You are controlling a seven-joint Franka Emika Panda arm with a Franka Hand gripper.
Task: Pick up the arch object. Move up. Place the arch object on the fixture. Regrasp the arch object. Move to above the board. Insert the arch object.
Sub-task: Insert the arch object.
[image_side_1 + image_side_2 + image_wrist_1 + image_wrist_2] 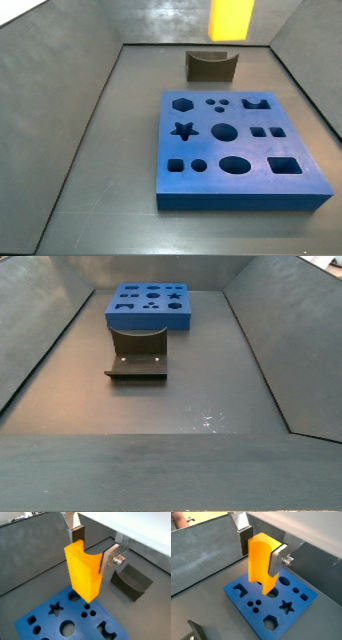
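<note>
— Yellow-orange, smooth and blocky: what has hold of the arch object [83, 572]?

— The gripper [93, 549] does. Its flat silver fingers [78, 533] with dark pads press closed on the piece's upper sides, holding it upright in the air.

— And below it?

— In both wrist views, the board [271, 609], a flat matte blue slab with star, round and hexagon cutouts. The fixture [210, 65], a dark olive-brown holder with a U-shaped dip, stands on the grey floor just beyond the board.
</note>
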